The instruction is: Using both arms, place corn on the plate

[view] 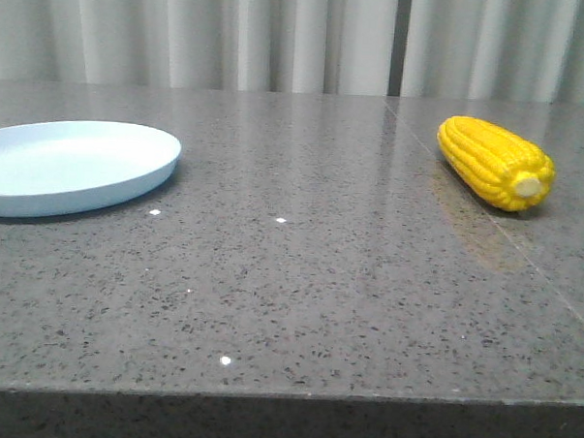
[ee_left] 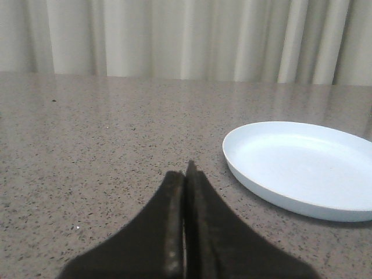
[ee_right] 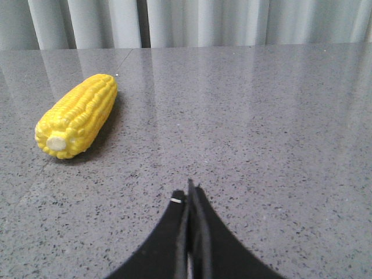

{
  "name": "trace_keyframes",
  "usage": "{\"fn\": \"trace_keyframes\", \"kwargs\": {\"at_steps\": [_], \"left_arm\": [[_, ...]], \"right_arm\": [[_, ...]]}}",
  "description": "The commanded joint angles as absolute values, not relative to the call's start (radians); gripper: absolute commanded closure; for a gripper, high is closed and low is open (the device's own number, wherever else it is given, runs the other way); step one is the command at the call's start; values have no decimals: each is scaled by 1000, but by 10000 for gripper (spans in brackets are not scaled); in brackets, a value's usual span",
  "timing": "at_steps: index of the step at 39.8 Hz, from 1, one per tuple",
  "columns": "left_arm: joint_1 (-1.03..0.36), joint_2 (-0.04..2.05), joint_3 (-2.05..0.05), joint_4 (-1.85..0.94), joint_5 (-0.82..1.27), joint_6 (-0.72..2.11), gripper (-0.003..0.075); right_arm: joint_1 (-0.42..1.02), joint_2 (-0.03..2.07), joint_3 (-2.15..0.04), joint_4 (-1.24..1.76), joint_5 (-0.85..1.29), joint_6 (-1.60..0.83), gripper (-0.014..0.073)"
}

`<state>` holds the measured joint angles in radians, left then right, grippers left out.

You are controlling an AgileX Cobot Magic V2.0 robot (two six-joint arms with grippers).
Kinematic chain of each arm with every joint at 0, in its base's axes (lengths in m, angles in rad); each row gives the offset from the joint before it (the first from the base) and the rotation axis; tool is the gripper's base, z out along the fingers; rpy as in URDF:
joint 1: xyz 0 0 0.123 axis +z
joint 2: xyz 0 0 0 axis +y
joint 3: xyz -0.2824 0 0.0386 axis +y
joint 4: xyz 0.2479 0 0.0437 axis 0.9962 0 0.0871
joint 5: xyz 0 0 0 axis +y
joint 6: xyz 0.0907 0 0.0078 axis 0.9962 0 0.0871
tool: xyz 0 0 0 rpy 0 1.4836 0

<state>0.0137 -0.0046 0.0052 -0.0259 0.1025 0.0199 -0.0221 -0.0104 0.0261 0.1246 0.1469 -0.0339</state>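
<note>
Our left fingers (ee_left: 187, 174) are pressed together with nothing between them, well above the surface (view: 299, 278) just short of the plate (ee_left: 302, 168). Our right fingers (ee_right: 190, 195) are likewise closed and empty, with the corn (ee_right: 77, 115) lying off to one side and well apart from them.

The risks we see: the corn is round and smooth, so a pinch off its middle could roll it away or squirt it out. It sits far across the surface from the plate, so we may need a handover, where it could drop. A low approach could nudge the plate's rim.

The plate holds nothing.
</note>
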Motion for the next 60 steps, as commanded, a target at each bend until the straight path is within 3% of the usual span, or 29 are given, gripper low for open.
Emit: {"fn": "trace_keyframes", "kwargs": {"at_steps": [1, 44, 49, 55, 60], "left_arm": [[13, -25, 9, -30, 22, 21, 733], [13, -25, 9, -30, 12, 21, 733], [13, -25, 9, -30, -30, 21, 733], [13, -25, -12, -30, -222, 21, 733], [13, -21, -117, -30, -206, 21, 733]], "right_arm": [[-29, -24, 22, 126, 64, -43, 654], [-29, -24, 22, 126, 63, -43, 654], [-29, -24, 22, 126, 56, -43, 654], [-29, -24, 3, 134, -66, -43, 654], [-29, -21, -97, 141, -66, -43, 654]]}}
